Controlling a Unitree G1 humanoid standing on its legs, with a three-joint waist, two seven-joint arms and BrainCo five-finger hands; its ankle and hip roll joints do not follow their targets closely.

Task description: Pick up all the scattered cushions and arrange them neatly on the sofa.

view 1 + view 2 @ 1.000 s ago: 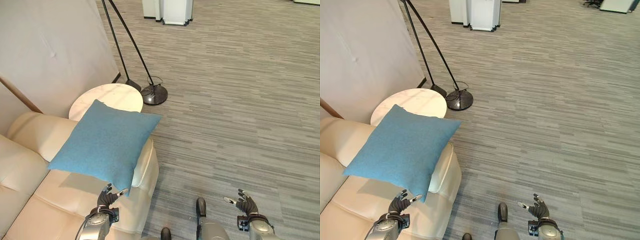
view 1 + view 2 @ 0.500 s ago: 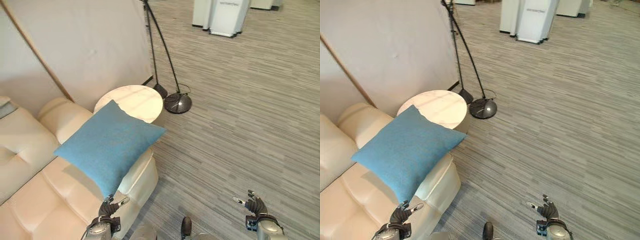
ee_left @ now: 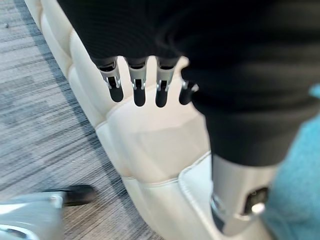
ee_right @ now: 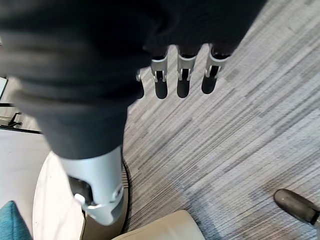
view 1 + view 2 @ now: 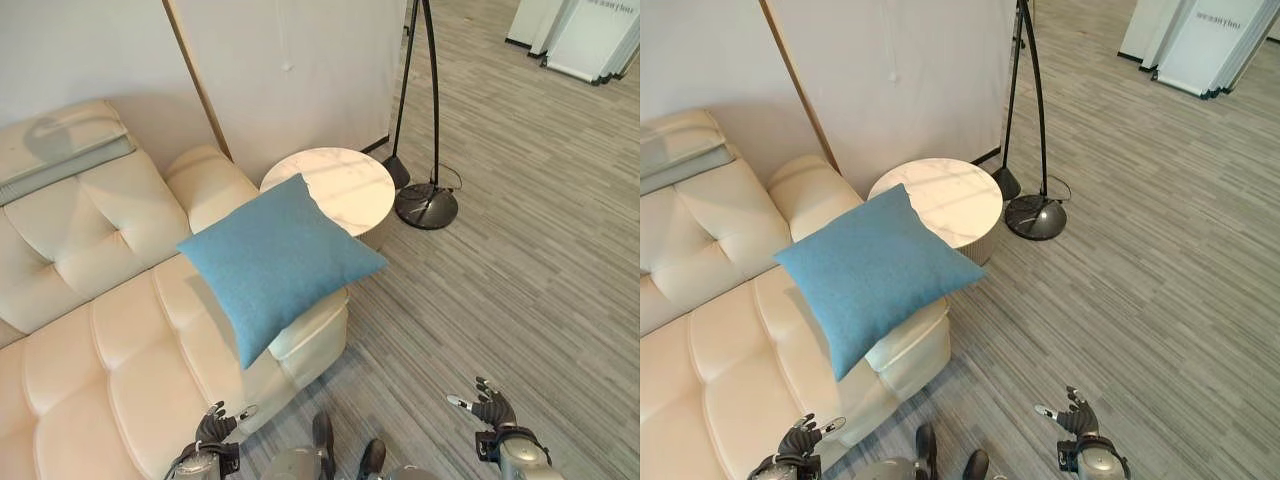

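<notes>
Cream sofa (image 5: pixel 90 340) (armrest): blue cushion (image 5: pixel 275 260) atop.

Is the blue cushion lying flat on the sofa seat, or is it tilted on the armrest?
Tilted. The blue cushion rests on the sofa armrest, one corner hanging over the front, another reaching toward the round table.

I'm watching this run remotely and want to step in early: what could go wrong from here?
The blue cushion lies on the sofa armrest, one corner jutting over the round side table; it might slide off. Both the left hand and right hand are open, holding nothing, so neither steadies it.
</notes>
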